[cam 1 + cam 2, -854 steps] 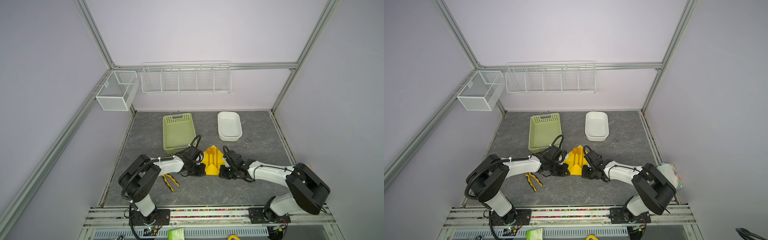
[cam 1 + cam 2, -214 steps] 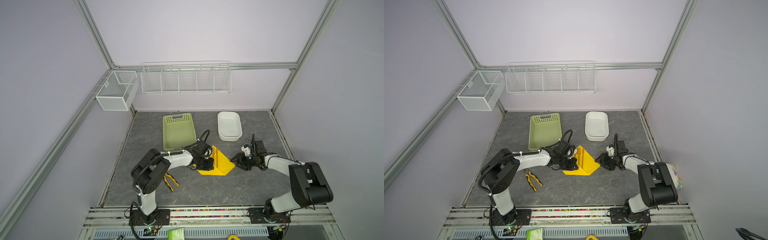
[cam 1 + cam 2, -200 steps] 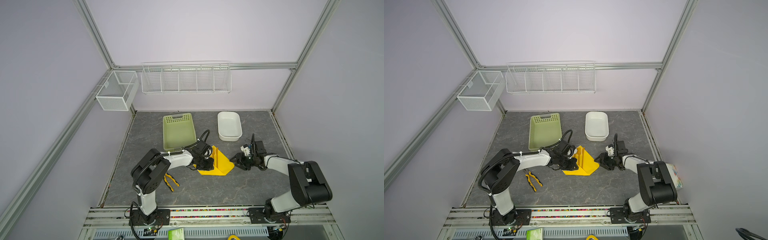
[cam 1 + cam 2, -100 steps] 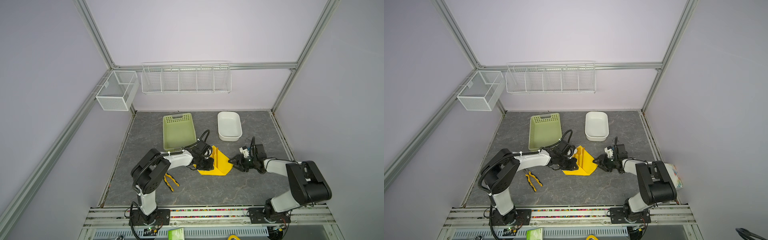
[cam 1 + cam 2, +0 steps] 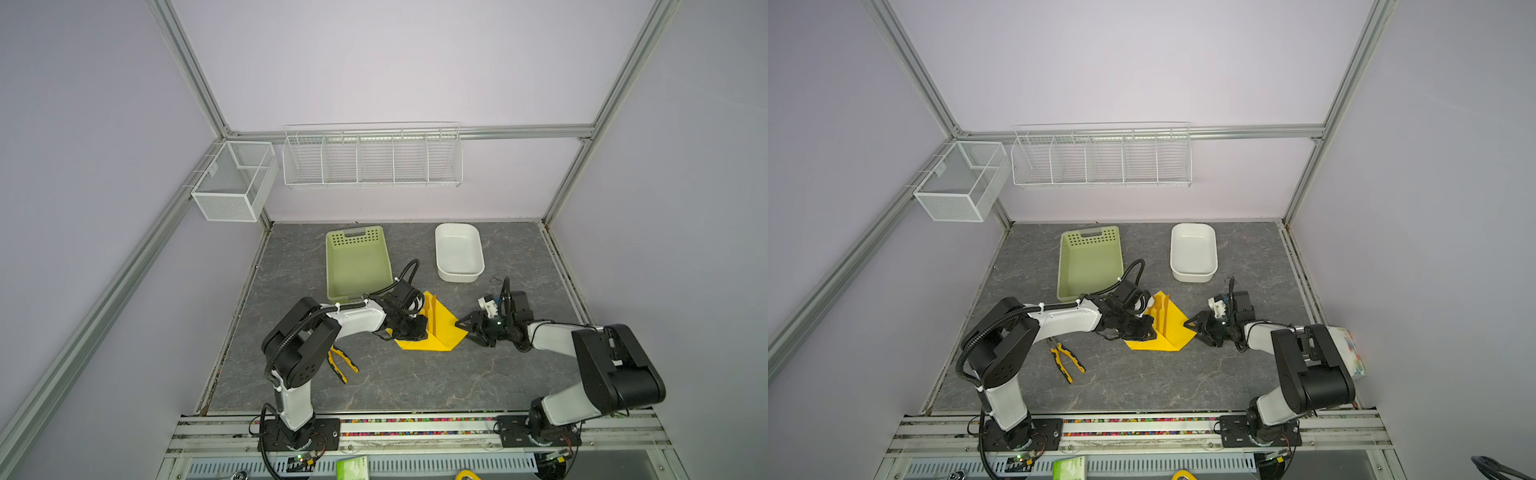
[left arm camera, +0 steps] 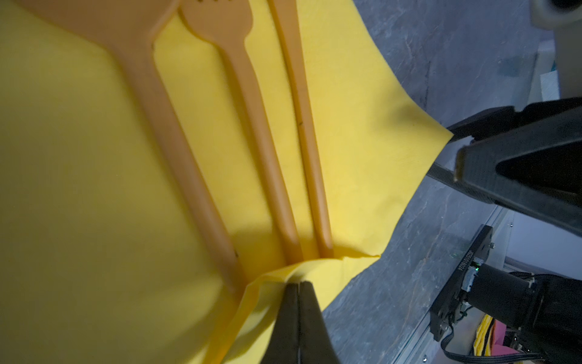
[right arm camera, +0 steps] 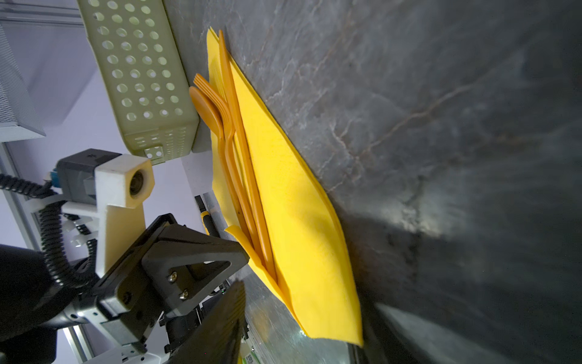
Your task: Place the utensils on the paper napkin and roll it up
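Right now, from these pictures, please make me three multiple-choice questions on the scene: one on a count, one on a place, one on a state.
1. How many orange utensils lie on the napkin? A one; B three; C six.
2. Where are the pliers? A in the green basket; B in the white tub; C on the bare table.
3. What is the left gripper doing? A standing open; B pinching the napkin's folded edge; C gripping the pliers.
Key: 1 B, spoon, fork and knife lie side by side; 2 C, they lie alone on the grey surface; 3 B, its fingertips meet on the yellow fold.
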Controlling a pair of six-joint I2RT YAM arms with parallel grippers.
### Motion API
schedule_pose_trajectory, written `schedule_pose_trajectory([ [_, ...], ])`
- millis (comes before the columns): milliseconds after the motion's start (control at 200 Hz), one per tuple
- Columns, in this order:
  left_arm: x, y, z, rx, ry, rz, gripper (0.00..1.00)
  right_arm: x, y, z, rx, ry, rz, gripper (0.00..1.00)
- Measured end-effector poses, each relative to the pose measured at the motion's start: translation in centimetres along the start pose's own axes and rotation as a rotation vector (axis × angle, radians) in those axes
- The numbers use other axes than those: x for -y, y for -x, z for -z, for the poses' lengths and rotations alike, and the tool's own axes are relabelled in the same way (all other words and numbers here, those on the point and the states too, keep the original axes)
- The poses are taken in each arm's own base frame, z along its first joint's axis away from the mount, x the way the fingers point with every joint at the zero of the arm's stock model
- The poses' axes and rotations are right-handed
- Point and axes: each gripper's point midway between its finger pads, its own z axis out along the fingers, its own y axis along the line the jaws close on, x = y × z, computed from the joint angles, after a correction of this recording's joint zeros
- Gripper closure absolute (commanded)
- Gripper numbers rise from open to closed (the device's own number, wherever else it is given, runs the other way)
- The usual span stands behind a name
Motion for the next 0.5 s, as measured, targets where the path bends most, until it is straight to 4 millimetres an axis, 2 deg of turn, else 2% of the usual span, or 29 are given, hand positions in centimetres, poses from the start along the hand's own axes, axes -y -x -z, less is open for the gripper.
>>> schedule_pose_trajectory([
  [170, 0.0, 0.0, 0.0, 0.0, 0.0, 0.0, 1.0, 0.5, 0.5, 0.5, 0.02, -0.076, 0.011, 0.52],
  [500, 0.0, 0.0, 0.0, 0.0, 0.0, 0.0, 1.0, 1.6, 0.3, 0.9, 0.016, -0.15, 0.009, 0.72],
])
